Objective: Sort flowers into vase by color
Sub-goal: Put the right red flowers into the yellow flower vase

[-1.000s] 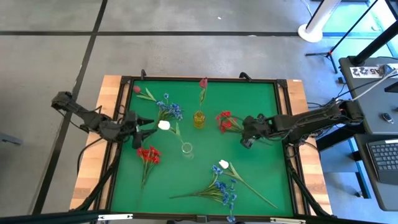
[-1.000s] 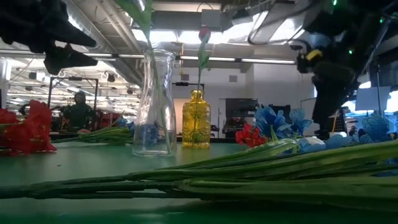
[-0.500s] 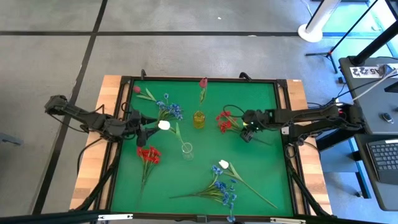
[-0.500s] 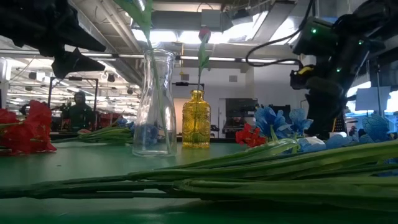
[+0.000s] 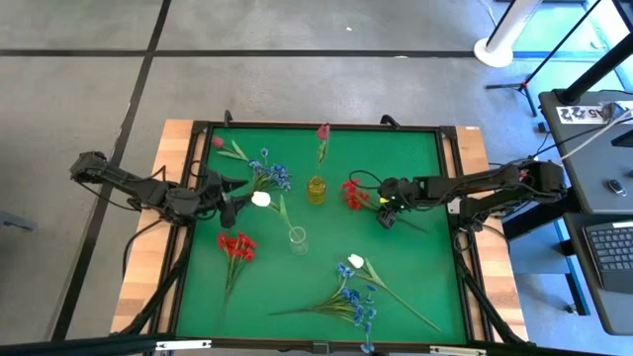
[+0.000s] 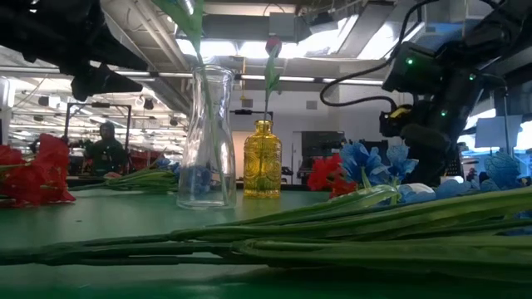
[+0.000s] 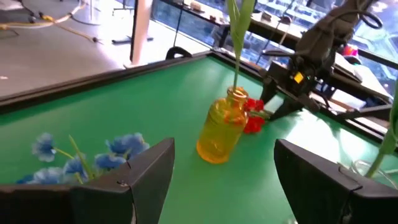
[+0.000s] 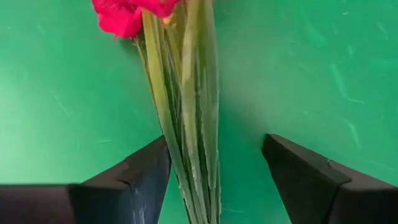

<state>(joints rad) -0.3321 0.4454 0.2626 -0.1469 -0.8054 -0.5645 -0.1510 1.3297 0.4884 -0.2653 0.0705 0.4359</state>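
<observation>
My right gripper is low over the table, open. Its fingers stand on either side of the green stems of a red cluster lying on the mat; I see no touch. My left gripper hovers open at the table's left, beside a white bud. That bud's stem stands in the clear vase. A yellow vase holds a dark pink bud.
Lying on the mat are another red cluster, a blue cluster and a pink bud toward the far left. A white bud with blue clusters lies near the front edge. A raised black frame borders the mat.
My right gripper has moved toward the table's left along the red cluster's stems and come lower, staying open. My left gripper has edged slightly toward the white bud.
</observation>
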